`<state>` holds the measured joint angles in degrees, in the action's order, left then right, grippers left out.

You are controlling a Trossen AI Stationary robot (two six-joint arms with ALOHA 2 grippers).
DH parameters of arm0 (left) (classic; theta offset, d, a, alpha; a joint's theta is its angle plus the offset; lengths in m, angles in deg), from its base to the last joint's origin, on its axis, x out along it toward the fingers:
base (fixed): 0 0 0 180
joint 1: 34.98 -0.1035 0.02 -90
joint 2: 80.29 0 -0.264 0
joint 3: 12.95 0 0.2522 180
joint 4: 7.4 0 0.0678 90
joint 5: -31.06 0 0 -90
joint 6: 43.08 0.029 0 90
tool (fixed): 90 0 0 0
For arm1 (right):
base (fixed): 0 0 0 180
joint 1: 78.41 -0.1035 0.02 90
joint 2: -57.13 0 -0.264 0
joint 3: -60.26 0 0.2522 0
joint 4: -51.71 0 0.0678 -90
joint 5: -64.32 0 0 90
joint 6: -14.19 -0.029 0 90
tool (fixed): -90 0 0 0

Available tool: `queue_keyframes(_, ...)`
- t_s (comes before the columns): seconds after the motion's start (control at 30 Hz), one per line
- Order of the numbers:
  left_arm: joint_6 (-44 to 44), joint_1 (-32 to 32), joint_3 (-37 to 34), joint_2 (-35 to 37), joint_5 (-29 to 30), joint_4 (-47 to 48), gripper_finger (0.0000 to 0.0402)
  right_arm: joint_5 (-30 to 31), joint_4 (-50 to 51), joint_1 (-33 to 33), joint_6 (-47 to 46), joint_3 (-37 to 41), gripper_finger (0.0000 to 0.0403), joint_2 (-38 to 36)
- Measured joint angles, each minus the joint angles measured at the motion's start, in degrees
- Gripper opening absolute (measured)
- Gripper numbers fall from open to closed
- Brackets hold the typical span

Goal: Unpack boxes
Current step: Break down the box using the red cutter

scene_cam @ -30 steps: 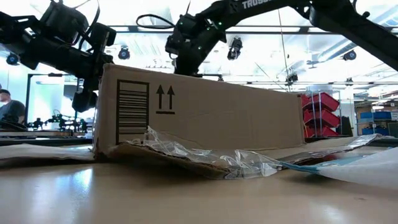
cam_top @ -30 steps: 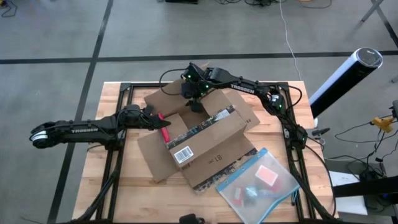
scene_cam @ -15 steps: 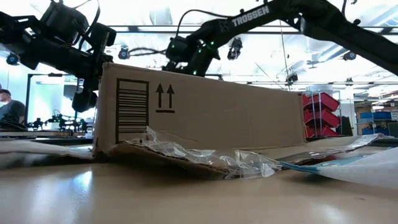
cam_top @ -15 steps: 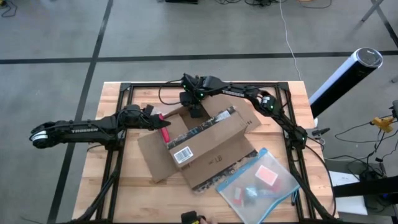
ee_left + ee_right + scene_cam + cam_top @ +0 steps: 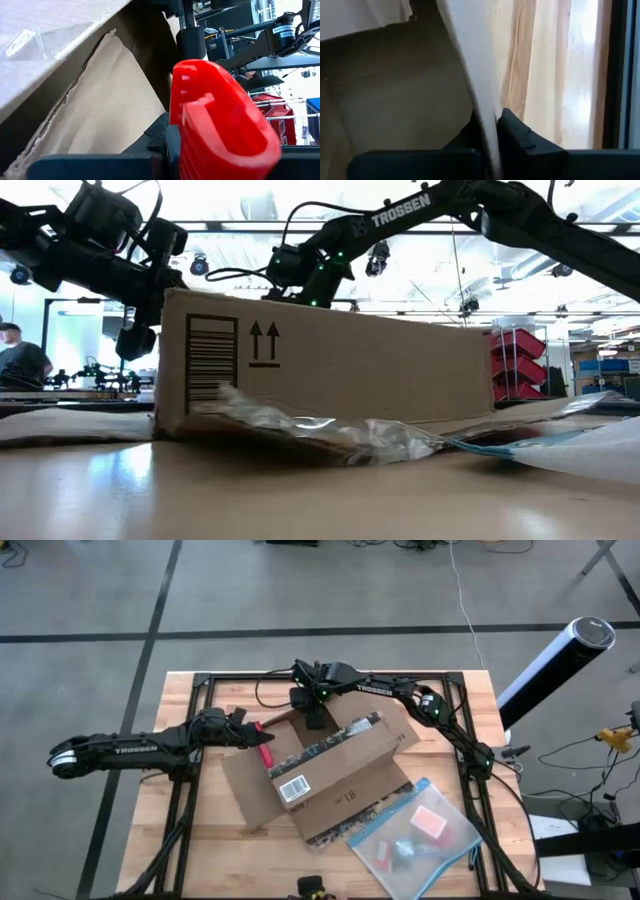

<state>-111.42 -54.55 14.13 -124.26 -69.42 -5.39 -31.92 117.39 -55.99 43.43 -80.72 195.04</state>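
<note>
The brown cardboard box (image 5: 340,775) lies open in the middle of the table, its flaps spread on the wood; the low view shows its barcode and arrow side (image 5: 320,370). My left gripper (image 5: 250,730) reaches in from the table's left, shut on a small red tool (image 5: 265,750) at the box's left corner. My right gripper (image 5: 313,718) hangs over the box's far side, shut on a cardboard panel there. My left gripper pinches the red tool (image 5: 220,125) between its fingers, coming in about level from the table's left. The tool sticks out past the fingers toward the box's left flap. I cannot tell whether its tip touches the cardboard. My right gripper pinches the free edge of a thin cardboard panel (image 5: 485,117) on the box's far side between its two fingers (image 5: 517,132). It comes from above, pointing down. One finger is on the panel's brown inner side, the other on the side toward the bare table. The box rests on the table.
A clear plastic pouch with a blue edge (image 5: 415,830) lies by the box's near right corner. Crumpled clear film (image 5: 300,430) trails along the box's near side. Black frame rails (image 5: 190,740) run along the table's sides. A person (image 5: 20,360) stands far behind the table.
My right gripper has come down from above the box onto the box's far side, its arm stretching out lower over the table. The box has slid a little on the table and the clear film on its near side has shifted.
</note>
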Motion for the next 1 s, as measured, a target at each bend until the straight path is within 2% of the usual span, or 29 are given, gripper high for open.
queue_keyframes(0.23, -1.1, 0.0, 0.0, 0.0, 0.1, 0.0, 0.0028, 1.5, 0.3, 1.6, -7.3, 0.0, 0.0003, 0.0)
queue_keyframes(0.53, -3.4, 0.0, 0.0, 0.5, 0.3, 0.0, 0.0028, 1.7, 1.0, 5.1, -11.8, 0.0, 0.0001, 0.0)
queue_keyframes(0.67, -4.8, 0.3, 0.0, 0.8, -5.7, 0.4, 0.0028, 7.6, 0.4, 7.6, -14.5, 0.0, 0.0001, 0.0)
queue_keyframes(1.0, -4.7, 1.3, 0.0, 0.9, -4.9, 0.4, 0.0028, 4.4, 2.5, 9.0, -12.7, 0.0, 0.0001, 0.0)
